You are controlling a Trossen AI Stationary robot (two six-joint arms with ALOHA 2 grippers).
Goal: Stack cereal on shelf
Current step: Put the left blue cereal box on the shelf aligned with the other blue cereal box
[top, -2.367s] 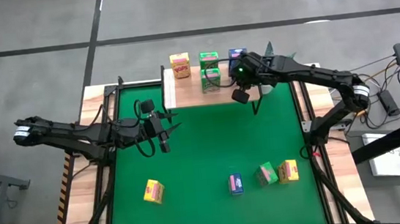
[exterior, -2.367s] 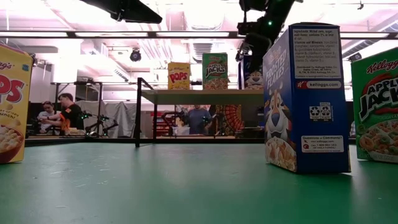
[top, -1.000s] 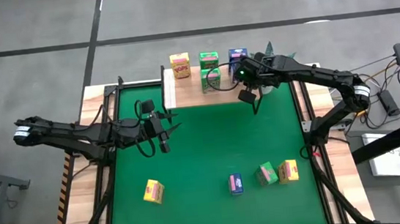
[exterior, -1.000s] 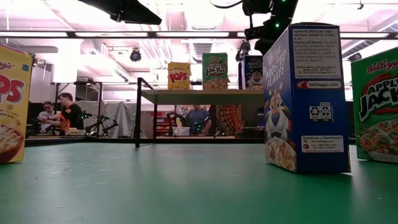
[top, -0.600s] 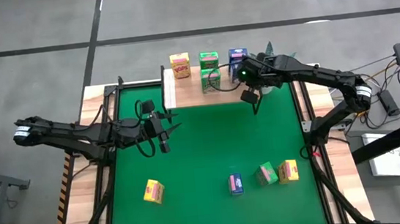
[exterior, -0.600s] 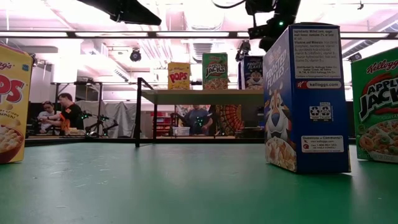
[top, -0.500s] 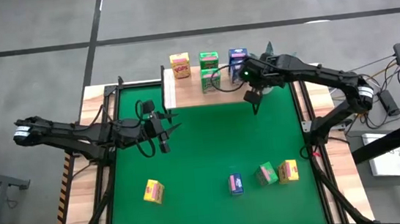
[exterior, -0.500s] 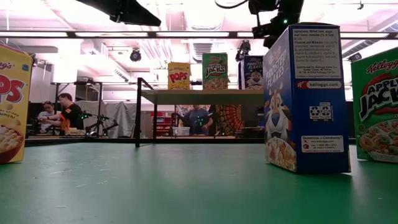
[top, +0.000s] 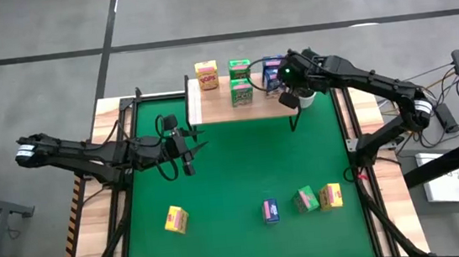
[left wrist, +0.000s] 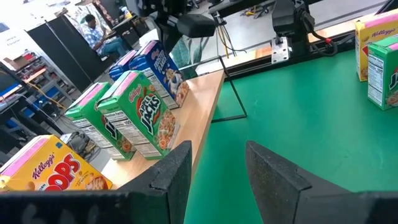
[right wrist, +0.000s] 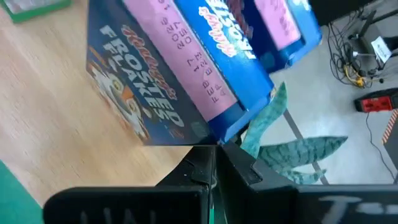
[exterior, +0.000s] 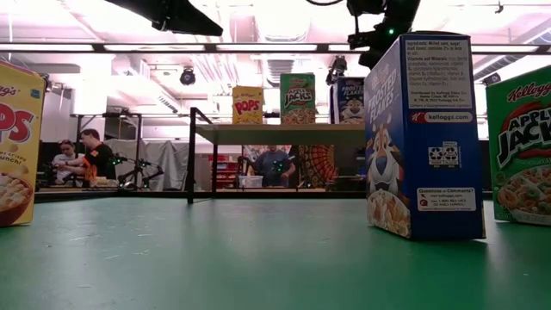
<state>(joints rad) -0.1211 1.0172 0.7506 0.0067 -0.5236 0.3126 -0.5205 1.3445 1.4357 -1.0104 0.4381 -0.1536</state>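
Observation:
The shelf (top: 219,110) stands at the table's far edge. On its wood top stand one yellow box (top: 207,75), two green boxes (top: 241,82) and two blue boxes (top: 271,72). Two more yellow boxes (top: 176,220) (top: 331,195), a blue box (top: 270,211) and a green box (top: 305,199) rest on the green mat near the front. My right gripper (top: 285,89) is shut at the shelf's right end, beside the blue boxes (right wrist: 161,87). My left gripper (top: 188,153) hangs open over the mat's left middle, its fingers (left wrist: 180,168) pointing right across the mat. My right gripper has its shut fingertips (right wrist: 205,163) right at an upper corner of the closer blue box, which rests on the shelf top. I cannot tell whether they touch it.
A potted plant's spiky leaves (right wrist: 280,146) stand just beyond the shelf's right end (top: 307,53). The shelf's black legs (exterior: 191,155) stand on the mat. The mat's middle (top: 241,161) is bare. People sit in the room beyond the table (exterior: 86,155).
My right gripper has moved from in front of the shelf's right end toward the table's far right, ending beside the blue boxes. The boxes on the shelf stay standing.

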